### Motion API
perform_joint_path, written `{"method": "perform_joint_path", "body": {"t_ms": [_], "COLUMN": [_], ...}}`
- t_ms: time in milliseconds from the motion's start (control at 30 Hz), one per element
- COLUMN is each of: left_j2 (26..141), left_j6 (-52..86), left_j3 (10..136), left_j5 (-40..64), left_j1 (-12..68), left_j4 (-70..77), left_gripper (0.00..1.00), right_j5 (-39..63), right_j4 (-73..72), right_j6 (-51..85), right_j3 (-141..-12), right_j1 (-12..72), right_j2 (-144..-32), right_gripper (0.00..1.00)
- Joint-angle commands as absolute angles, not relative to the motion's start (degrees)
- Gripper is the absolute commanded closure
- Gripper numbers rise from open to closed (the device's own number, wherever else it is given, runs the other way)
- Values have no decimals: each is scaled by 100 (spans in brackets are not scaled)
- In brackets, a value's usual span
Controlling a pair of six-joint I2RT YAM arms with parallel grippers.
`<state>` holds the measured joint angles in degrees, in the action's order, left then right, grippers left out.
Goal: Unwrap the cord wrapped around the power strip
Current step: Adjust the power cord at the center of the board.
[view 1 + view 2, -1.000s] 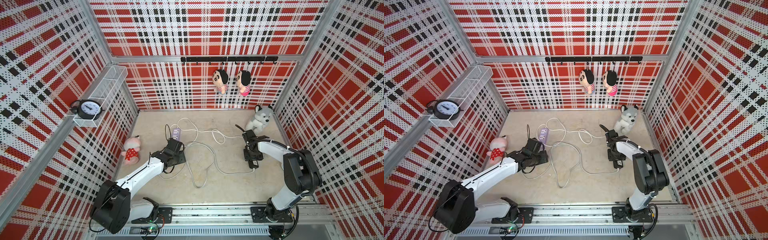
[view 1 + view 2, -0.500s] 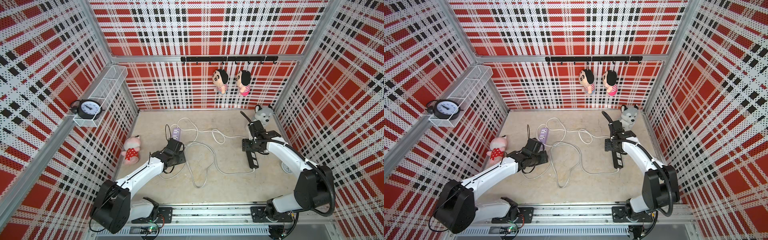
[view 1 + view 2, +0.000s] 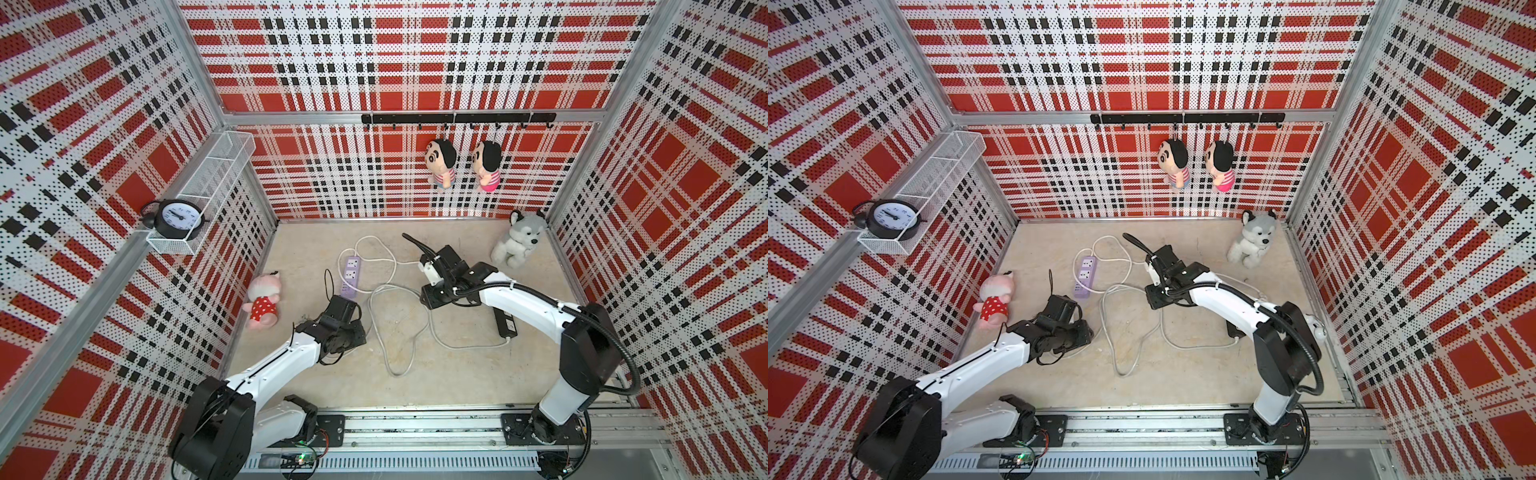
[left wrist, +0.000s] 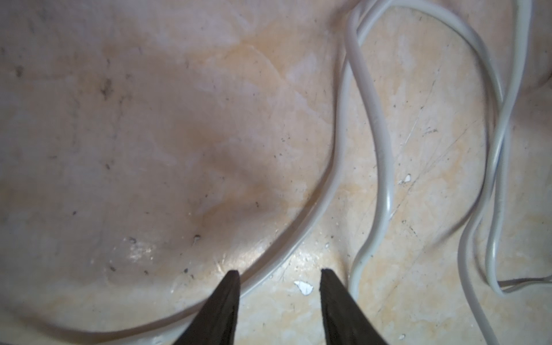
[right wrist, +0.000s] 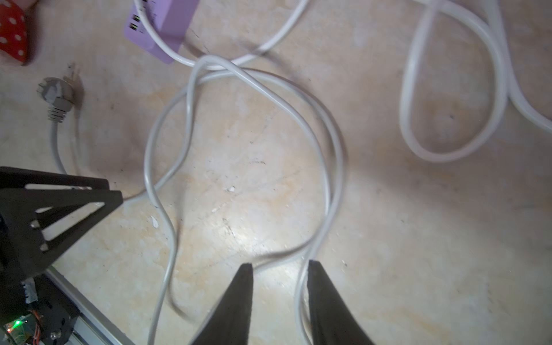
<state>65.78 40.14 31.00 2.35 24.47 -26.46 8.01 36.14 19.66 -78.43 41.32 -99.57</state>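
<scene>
The purple power strip (image 3: pixel 350 276) (image 3: pixel 1086 276) (image 5: pixel 161 27) lies on the beige floor at the back left. Its white cord (image 4: pixel 385 185) (image 5: pixel 406 98) spreads in loose loops over the middle of the floor, and one strand crosses the strip's near end. My left gripper (image 3: pixel 358 336) (image 3: pixel 1086 334) (image 4: pixel 280 273) hovers low in front of the strip, open and empty, with a strand passing under one fingertip. My right gripper (image 3: pixel 432 298) (image 3: pixel 1152 297) (image 5: pixel 280 265) hangs over the loops to the right of the strip, open, with a strand on the floor below its gap.
The cord's grey plug (image 5: pixel 56 95) lies near the left gripper. A black oblong block (image 3: pixel 506 326) sits under the right forearm. A pink plush (image 3: pixel 264 299) lies by the left wall and a husky plush (image 3: pixel 517 243) in the back right corner. The base rail (image 3: pixel 415 432) runs along the front.
The right arm swung from beside the black block toward the middle of the floor, over the cord loops, and its jaws narrowed. The left arm moved slightly lower and toward the front and its jaws narrowed slightly.
</scene>
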Motion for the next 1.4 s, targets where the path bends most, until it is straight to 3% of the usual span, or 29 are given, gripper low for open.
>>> {"method": "perform_joint_path", "body": {"t_ms": [0,100,433,533,700,1000,1367], "left_j2": [6271,6205,6146,6145,6108,6170,6525], "left_j6": [4283,4394,4474,4474,4491,4428,4402], "left_j3": [2977,2988,2979,2980,2972,3014,3288], "left_j5": [253,132,32,4,-16,-87,-242], "left_j1": [2425,2450,2519,2514,2526,2579,3220], "left_j4": [-2690,-2803,-2848,-2848,-2850,-2845,-2348], "left_gripper": [54,55,56,56,56,55,46], "right_j5": [1336,1458,1606,1624,1441,2283,2280], "right_j4": [3145,3129,2742,2722,2696,2564,2424], "right_j6": [2119,2183,2496,2475,2443,2594,2993], "right_j3": [-8353,-8837,-9246,-9337,-9387,-8718,-7156], "right_j1": [4627,4999,5352,5361,5246,4755,3867], "right_j2": [-10501,-11036,-12065,-12225,-12024,-10781,-9395], "right_gripper": [62,50,45,52,90,95,97]}}
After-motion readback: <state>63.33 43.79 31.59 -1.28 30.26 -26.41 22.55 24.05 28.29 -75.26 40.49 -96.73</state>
